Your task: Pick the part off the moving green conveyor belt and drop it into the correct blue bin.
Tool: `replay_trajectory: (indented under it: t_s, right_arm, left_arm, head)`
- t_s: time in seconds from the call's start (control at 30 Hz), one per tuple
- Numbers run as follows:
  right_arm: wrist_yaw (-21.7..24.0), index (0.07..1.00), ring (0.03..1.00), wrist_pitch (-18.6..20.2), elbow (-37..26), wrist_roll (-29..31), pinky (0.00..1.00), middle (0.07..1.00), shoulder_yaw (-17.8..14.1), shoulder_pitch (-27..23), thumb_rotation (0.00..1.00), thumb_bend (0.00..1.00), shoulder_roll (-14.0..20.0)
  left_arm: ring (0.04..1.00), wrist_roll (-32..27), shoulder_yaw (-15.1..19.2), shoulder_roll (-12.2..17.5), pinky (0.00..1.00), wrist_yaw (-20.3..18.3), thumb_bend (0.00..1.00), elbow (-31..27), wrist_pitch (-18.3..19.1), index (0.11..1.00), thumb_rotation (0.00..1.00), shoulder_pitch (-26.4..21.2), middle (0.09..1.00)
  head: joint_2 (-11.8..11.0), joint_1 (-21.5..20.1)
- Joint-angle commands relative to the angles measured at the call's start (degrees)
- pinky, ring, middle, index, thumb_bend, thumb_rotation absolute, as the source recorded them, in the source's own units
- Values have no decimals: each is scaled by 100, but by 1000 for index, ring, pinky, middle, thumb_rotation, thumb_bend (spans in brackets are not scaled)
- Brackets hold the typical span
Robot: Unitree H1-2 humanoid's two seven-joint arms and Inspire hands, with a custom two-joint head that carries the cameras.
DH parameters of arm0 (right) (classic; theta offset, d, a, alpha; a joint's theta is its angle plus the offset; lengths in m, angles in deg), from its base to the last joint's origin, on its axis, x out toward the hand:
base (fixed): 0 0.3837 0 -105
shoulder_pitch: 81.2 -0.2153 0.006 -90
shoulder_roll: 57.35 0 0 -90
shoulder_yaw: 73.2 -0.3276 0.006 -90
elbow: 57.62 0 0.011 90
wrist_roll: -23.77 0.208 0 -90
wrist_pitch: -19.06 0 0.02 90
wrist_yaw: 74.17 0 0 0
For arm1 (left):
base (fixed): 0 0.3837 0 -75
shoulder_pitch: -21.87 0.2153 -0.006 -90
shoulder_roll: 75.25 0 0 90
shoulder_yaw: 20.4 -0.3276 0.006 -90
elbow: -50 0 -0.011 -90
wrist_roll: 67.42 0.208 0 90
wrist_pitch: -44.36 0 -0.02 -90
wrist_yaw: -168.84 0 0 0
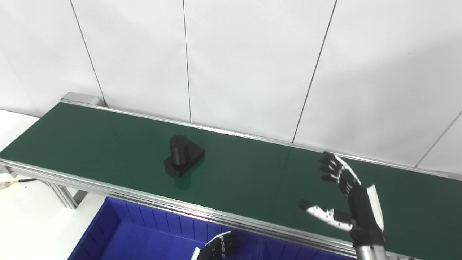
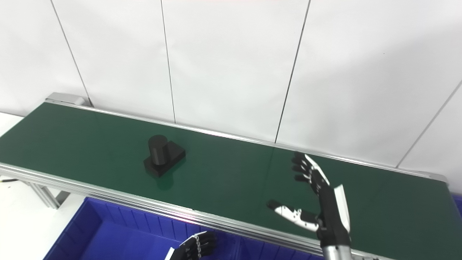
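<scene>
A black part [image 1: 183, 155], an upright cylinder on a square base, sits on the green conveyor belt [image 1: 108, 141] left of centre. My right hand [image 1: 344, 196] is open above the belt's right part, fingers spread and thumb out to the left, well to the right of the part and apart from it. My left hand [image 1: 219, 247] is low at the bottom edge over the blue bin [image 1: 119, 231], fingers curled, holding nothing that I can see. The part also shows in the right eye view [image 2: 163, 155].
The belt has aluminium rails along its near edge [image 1: 144, 196] and far edge. A white panelled wall stands right behind it. The blue bin lies below the near rail. A white surface [image 1: 21, 216] with a cable is at the left.
</scene>
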Motion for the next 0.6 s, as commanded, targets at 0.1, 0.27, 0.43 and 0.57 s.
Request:
replay_trajectory:
  t_s: [0.1, 0.27, 0.43, 0.57]
  right_arm:
    - [235, 868, 798, 449, -294, 212, 689, 835, 12, -447, 199, 754, -202]
    - [458, 888, 815, 673, -123, 281, 687, 856, 91, -749, 263, 809, -288]
    - [588, 904, 834, 678, 280, 216, 714, 874, 178, -1072, 288, 845, -309]
    - [790, 981, 902, 683, 762, 165, 809, 930, 311, -1436, 338, 876, -249]
  left_arm:
    - [735, 111, -29, -10, 730, -27, 575, -248, -186, 731, 0, -85, 747]
    - [732, -1, 38, -6, 731, -129, 574, -259, -186, 725, 0, -116, 745]
    - [724, -3, 86, -4, 717, -203, 584, -213, -186, 726, 0, -166, 742]
    - [730, 37, 91, 35, 740, -222, 589, -241, -186, 730, 0, -178, 743]
  head:
    - [28, -131]
    - [28, -249]
    - [1, -269]
    - [17, -260]
